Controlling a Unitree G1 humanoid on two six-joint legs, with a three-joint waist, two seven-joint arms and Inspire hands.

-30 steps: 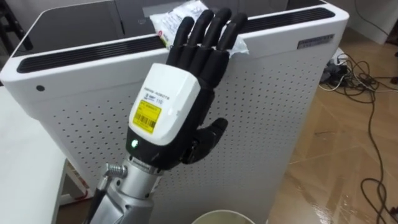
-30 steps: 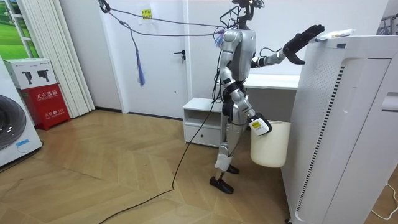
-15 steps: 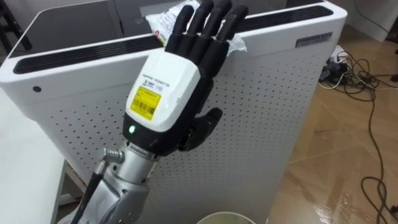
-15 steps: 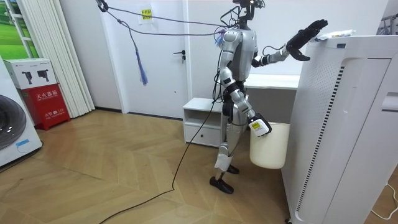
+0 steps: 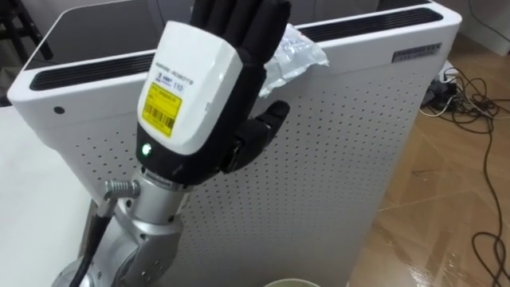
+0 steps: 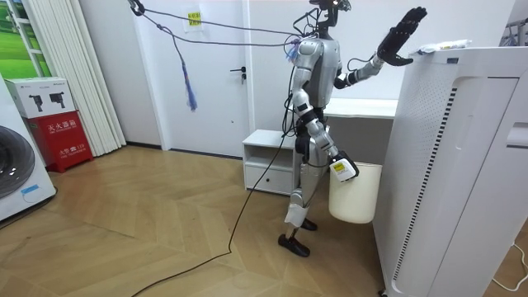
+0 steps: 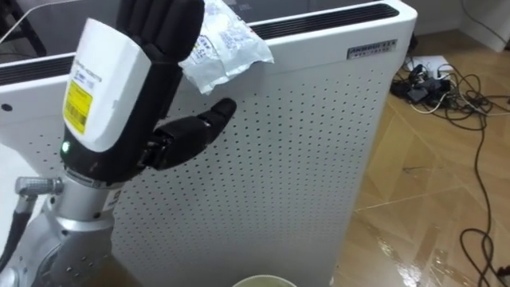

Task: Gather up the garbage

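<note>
A crumpled white wrapper (image 5: 296, 57) (image 7: 225, 44) (image 6: 445, 46) lies on the top front edge of a tall white perforated appliance (image 5: 335, 159) (image 6: 462, 165). My left hand (image 5: 191, 88) (image 7: 111, 88) (image 6: 402, 37) is raised open just left of the wrapper and above it, back towards me, fingers straight up and thumb out, holding nothing. I stand facing the appliance. Down at my side my right hand (image 6: 341, 168) grips the rim of a white bin (image 6: 356, 198), whose rim also peeks in below (image 5: 287, 282).
Dark cables (image 5: 478, 80) lie on the wooden floor right of the appliance. A white table (image 6: 363, 107) and a low white cabinet (image 6: 268, 157) stand behind me. A washing machine (image 6: 16, 173) and a red box (image 6: 62, 136) are far off at the room view's left.
My left hand has lifted from over the wrapper to higher up, closer to my head. The wrapper now shows beside it, still on the appliance. The bin swung slightly.
</note>
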